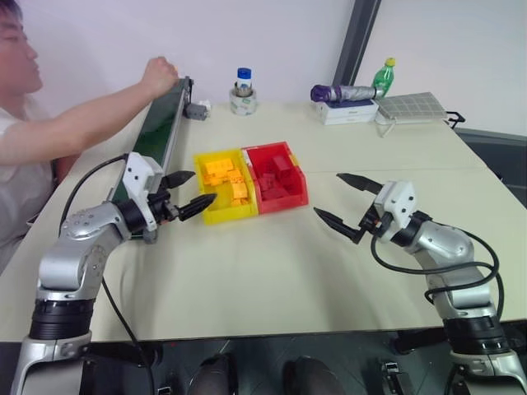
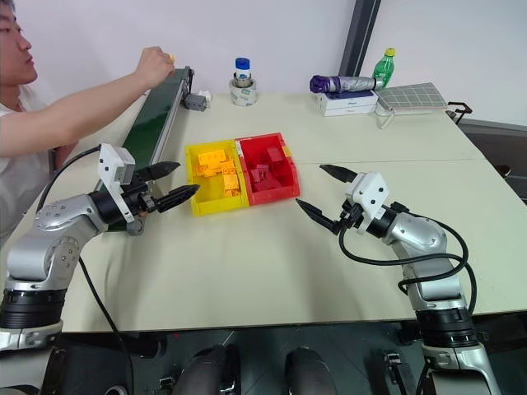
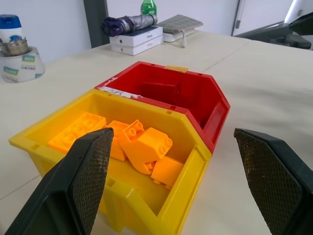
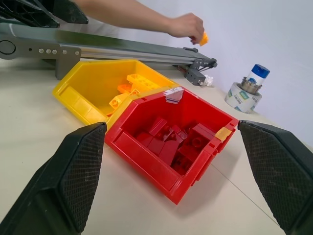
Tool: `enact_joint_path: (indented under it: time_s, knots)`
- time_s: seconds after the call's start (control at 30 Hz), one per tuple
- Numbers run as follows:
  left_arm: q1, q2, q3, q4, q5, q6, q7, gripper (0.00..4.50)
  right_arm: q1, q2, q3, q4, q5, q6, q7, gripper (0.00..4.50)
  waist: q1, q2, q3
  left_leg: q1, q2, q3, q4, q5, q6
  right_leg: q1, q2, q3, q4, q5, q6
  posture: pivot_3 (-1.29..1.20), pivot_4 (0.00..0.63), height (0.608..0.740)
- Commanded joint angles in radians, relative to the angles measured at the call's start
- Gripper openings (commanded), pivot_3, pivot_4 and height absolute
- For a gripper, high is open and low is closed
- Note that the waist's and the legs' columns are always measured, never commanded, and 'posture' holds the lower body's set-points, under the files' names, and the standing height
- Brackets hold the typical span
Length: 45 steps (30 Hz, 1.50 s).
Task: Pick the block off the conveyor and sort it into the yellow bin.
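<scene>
A person's hand (image 4: pixel 183 24) holds the small yellow-orange block (image 4: pixel 204 38) over the far end of the dark green conveyor (image 1: pixel 160 127), which runs along the table's left side. The yellow bin (image 1: pixel 224 216) stands at mid-table with several yellow-orange blocks inside, touching the red bin (image 1: pixel 282 200) on its right. My left gripper (image 1: pixel 203 186) hovers open and empty just left of the yellow bin, pointing at it. On the right, my right gripper (image 1: pixel 327 193) is open and empty, just right of the red bin.
The person sits at the table's left, an arm stretched along the conveyor. At the back stand a tape roll with a blue-capped jar (image 1: pixel 243 99), a white box with a purple umbrella (image 1: pixel 344 103), a green bottle (image 1: pixel 383 76) and a grey mat (image 1: pixel 412 107).
</scene>
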Motion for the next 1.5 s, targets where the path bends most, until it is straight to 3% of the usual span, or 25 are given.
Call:
enact_joint_path:
  time_s: [0.03,0.57,0.93,1.17,1.33,1.5]
  knots:
    - [-0.006,0.007,0.008,-0.024,0.002,-0.027,-0.005,4.17,-0.006,0.001,-0.011,-0.032,0.008,-0.017,0.000,4.50,0.000,0.000,0.000,0.000,0.000,0.000,0.000,0.000,0.000,0.000,0.000,0.000,0.000,0.000,0.000,0.00,0.150,0.740]
    - [-0.006,-0.004,0.013,-0.024,0.018,-0.060,0.009,4.17,-0.007,0.000,-0.010,-0.034,0.008,-0.017,0.001,4.50,0.000,0.000,0.000,0.000,0.000,0.000,0.000,0.000,0.000,0.000,0.000,0.000,0.000,0.000,0.000,0.00,0.150,0.740]
    - [0.034,-0.049,0.086,-0.060,-0.028,-0.117,0.058,4.17,-0.024,-0.004,-0.009,-0.014,0.008,-0.016,0.020,4.50,0.000,0.000,0.000,0.000,0.000,0.000,0.000,0.000,0.000,0.000,0.000,0.000,0.000,0.000,0.000,0.00,0.150,0.740]
    - [0.145,-0.137,0.183,-0.232,-0.042,-0.127,0.251,4.17,-0.040,0.004,-0.002,0.005,0.006,-0.024,0.028,4.50,-0.003,0.000,0.000,0.000,0.000,0.000,0.000,0.000,0.001,0.001,0.000,0.000,-0.001,0.000,0.001,0.00,0.150,0.740]
    - [0.227,-0.191,0.307,-0.240,0.038,-0.123,0.497,4.17,-0.052,0.005,0.002,0.029,0.011,-0.034,0.045,4.50,0.000,0.000,0.000,0.000,0.001,0.000,0.001,0.000,0.001,0.001,0.003,0.000,-0.001,0.000,0.001,0.00,0.150,0.740]
    - [0.327,-0.214,0.369,-0.246,0.092,-0.194,0.564,4.17,-0.061,0.018,0.013,0.041,0.011,-0.038,0.051,4.50,0.001,0.000,0.000,0.000,0.001,0.000,0.002,0.000,0.001,0.002,0.003,0.000,-0.002,0.000,0.001,0.00,0.150,0.740]
